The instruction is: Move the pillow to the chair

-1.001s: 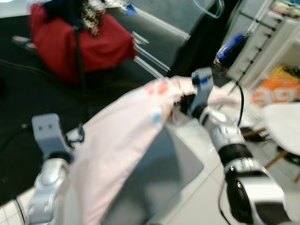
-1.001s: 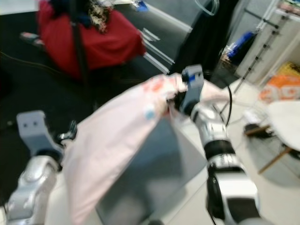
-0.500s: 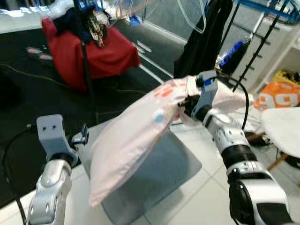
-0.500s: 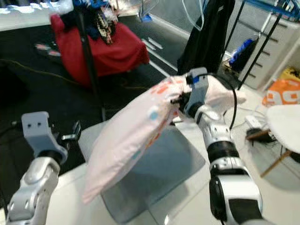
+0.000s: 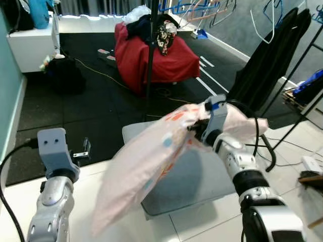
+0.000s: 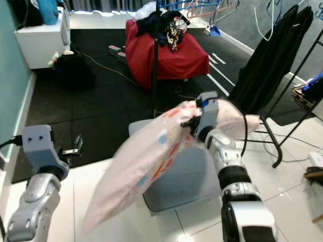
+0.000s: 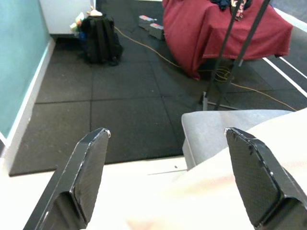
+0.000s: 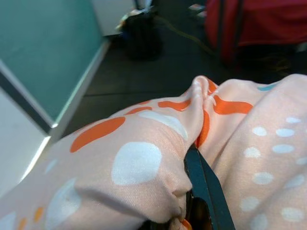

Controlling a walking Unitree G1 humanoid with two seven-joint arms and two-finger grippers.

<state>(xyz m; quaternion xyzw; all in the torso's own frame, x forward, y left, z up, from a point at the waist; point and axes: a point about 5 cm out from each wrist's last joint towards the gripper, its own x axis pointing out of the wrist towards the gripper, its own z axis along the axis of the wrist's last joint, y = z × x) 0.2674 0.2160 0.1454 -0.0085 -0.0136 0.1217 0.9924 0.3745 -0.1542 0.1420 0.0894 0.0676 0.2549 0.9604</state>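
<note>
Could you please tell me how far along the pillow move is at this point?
Done: the pillow is picked up, pinched in the right gripper and hanging above the grey seat. In hand: carrying it; the left gripper is open beside it. Left: placing it on the chair.

left gripper [image 7: 168, 172] jaws apart, pillow [image 7: 230, 177], red cover [image 7: 225, 33], backpack [image 7: 100, 39]

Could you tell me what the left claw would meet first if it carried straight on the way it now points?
Probably the red cover or the dark floor ahead of the open left claw, though the pillow's edge lies close; depth is unclear.
</note>
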